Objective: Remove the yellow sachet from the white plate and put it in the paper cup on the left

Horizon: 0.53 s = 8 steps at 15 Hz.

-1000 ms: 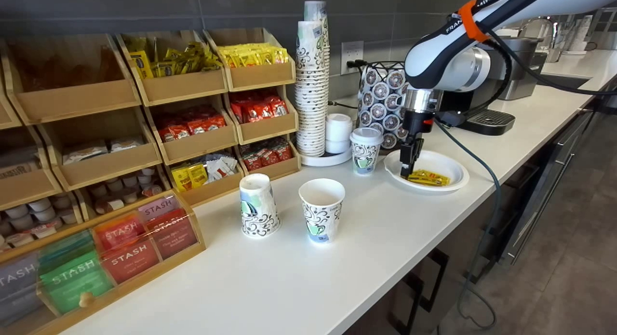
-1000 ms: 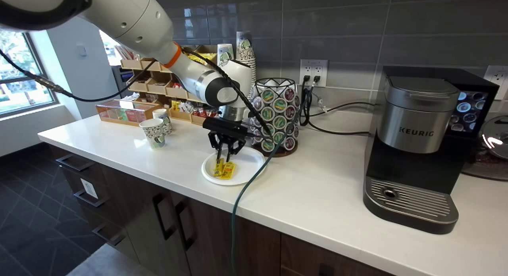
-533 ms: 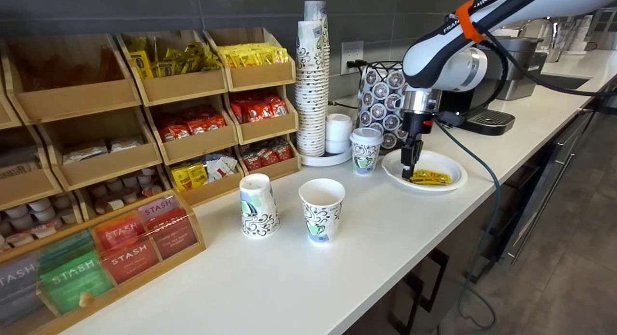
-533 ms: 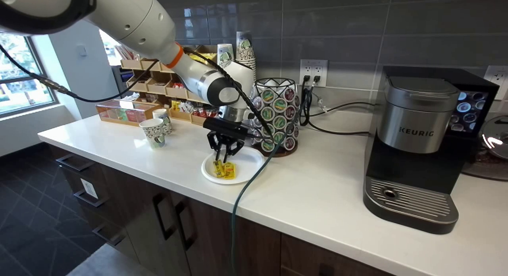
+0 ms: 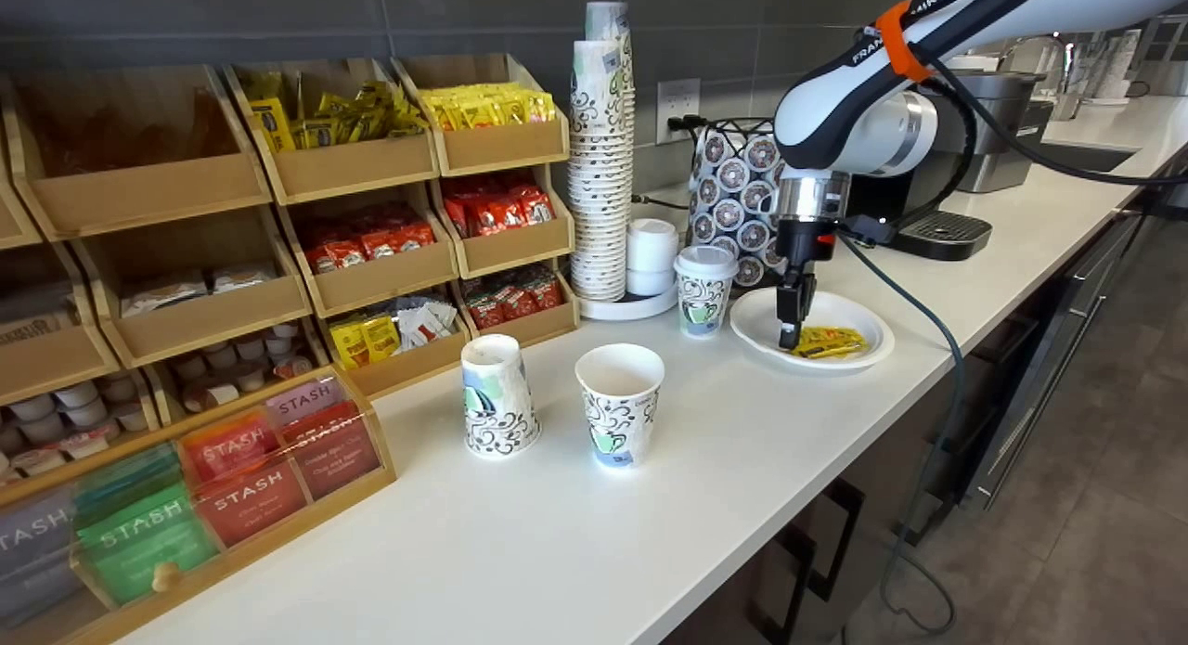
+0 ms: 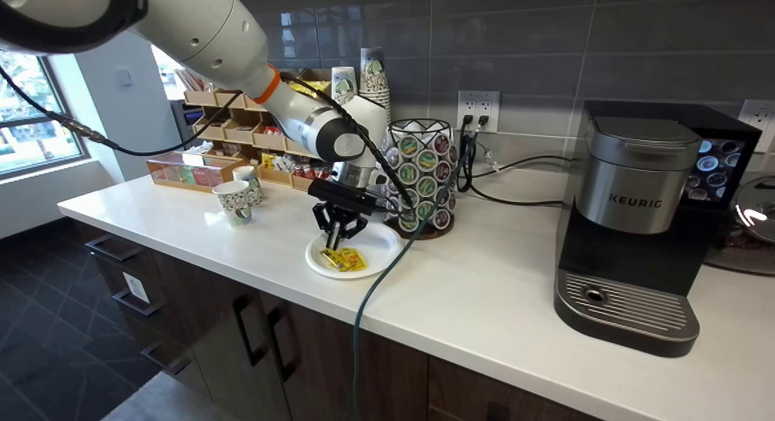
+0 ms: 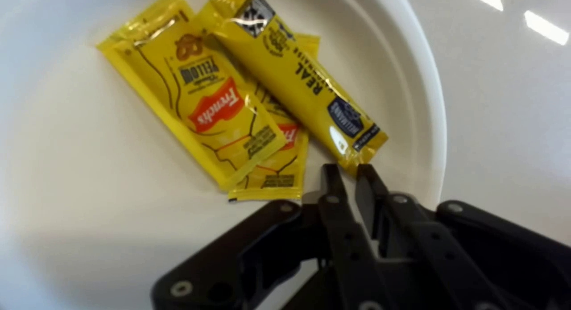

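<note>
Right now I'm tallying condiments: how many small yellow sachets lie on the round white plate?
3, in the wrist view: yellow Hellmann's sachet uppermost, yellow French's sachet to its left, second French's sachet partly beneath both. Others may hide.

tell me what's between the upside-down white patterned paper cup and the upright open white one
Only a strip of flat white countertop, seen in an exterior view.

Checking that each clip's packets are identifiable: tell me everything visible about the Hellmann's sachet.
The Hellmann's sachet is a slim, glossy yellow packet, plastic film by its look, no tear showing, with a dark blue logo, black-and-white patch and dark lettering; "REAL" is readable. It lies slantwise across two French's packets on the white plate, its lower end right at the tips of the nearly closed gripper. Whether it is pinched cannot be told.
</note>
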Tool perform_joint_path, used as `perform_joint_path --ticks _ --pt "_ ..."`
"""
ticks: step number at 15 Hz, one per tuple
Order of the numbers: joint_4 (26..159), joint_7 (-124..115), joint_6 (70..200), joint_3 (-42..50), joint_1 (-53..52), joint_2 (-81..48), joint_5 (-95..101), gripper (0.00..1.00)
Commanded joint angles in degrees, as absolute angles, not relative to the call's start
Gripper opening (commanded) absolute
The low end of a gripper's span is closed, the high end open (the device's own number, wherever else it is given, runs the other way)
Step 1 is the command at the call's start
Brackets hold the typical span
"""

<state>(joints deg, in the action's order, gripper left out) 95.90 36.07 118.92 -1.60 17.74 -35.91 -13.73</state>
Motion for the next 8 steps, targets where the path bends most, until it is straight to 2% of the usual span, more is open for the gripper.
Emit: perform_joint_path --ticks 1,4,8 --pt "93.94 37.48 116.76 -2.2 18.4 -37.31 -14.38 0.07" --pt "93.81 37.55 116.82 -2.2 18.29 -37.57 -14.29 0.0" --pt "93.79 37.51 117.0 -2.4 18.35 -37.52 -14.65 0.0"
